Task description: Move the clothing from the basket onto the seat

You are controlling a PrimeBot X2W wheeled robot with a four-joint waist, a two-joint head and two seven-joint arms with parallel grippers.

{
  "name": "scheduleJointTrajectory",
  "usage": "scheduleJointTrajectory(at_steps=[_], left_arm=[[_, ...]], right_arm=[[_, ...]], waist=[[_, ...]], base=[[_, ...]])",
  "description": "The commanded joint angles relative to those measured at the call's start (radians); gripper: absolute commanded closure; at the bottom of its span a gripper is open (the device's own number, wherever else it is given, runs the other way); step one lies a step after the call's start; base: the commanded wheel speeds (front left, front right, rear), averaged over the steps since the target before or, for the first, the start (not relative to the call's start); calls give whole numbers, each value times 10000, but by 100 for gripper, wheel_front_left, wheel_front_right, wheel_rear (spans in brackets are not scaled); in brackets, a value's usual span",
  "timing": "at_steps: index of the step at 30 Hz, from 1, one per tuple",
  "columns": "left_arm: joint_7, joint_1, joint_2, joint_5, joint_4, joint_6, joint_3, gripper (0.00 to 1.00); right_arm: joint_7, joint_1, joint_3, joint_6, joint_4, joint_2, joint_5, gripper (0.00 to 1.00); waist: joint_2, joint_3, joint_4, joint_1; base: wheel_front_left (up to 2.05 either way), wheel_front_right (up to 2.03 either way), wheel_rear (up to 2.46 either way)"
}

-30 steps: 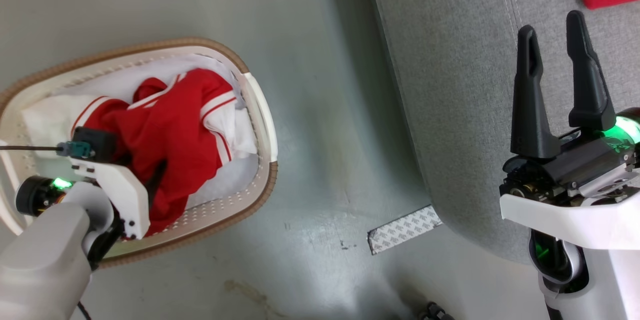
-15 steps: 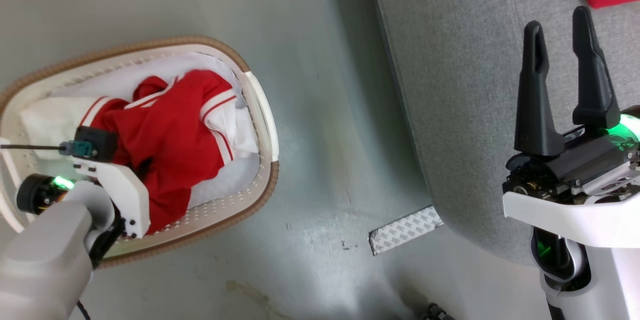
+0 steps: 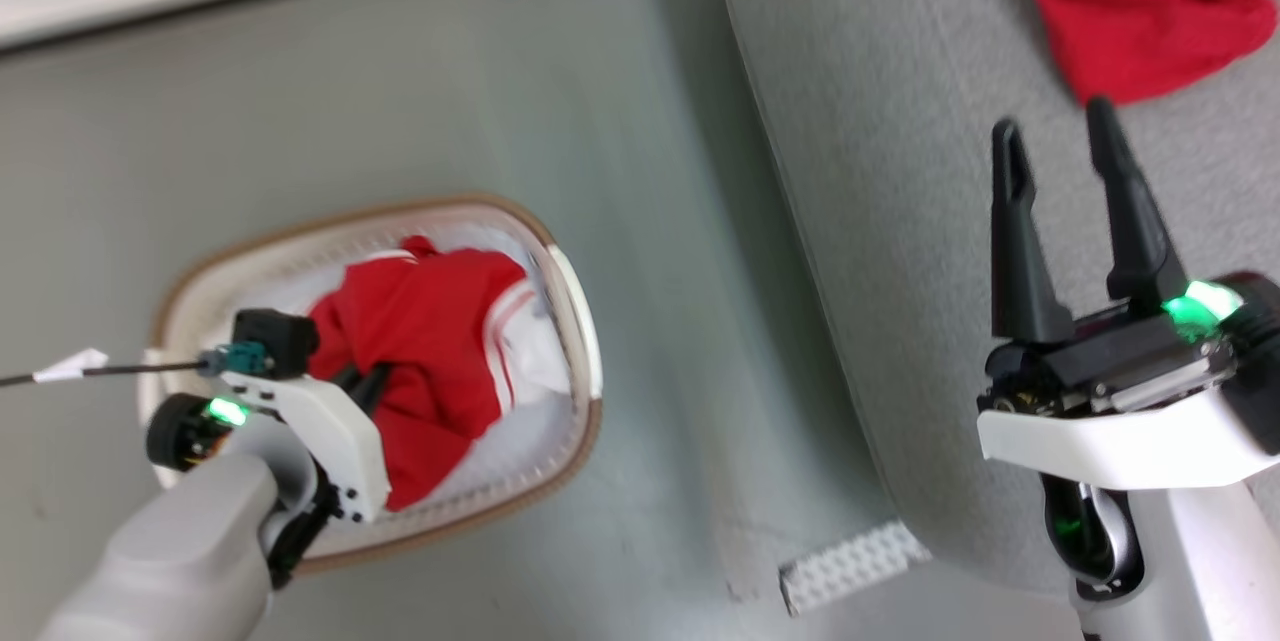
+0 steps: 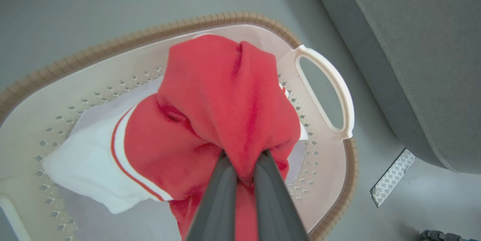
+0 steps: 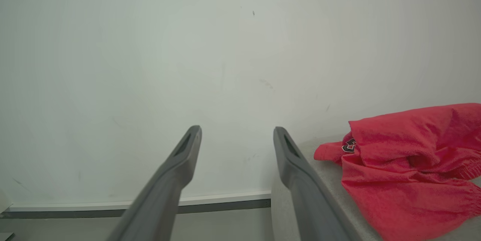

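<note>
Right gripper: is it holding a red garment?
No, the right gripper is open and empty; the red garment lies apart from it on the sofa.

Grey-green floor (image 3: 420,101) spreads out below me with a dull sheen. On it lies a pale strip (image 3: 853,566), flat and printed with a repeating grey pattern. At the floor's far edge, a white skirting board (image 5: 210,200) above a dark line meets a plain white wall (image 5: 150,64) flecked with small marks. A dark, knobbly object (image 4: 443,236), too cropped for me to identify, sits on the floor near the strip.
</note>
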Motion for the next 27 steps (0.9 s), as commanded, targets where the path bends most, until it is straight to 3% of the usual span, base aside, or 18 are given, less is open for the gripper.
scheduleJointTrajectory(at_steps=[1,8,18,27], left_arm=[[-111,122,3,-35,-29,19,-37,100],[-331,580,-338,-173,-504,19,-37,100],[-325,1490,-767,816,-2072,29,1721,100],[-327,2194,-978,1949,-4002,383,3205,100]], right_arm=[[6,139,-51,-26,88,-7,-61,0],[6,781,-189,-26,885,-10,-399,0],[6,1572,-215,-26,1624,-12,-521,0],[7,2232,-185,-26,1967,-10,-311,0]], waist=[[0,-859,404,1],[0,-2634,916,1],[0,-4676,1355,1],[0,-5669,1576,1]], base=[[0,0,0],[0,0,0],[0,0,0],[0,0,0]])
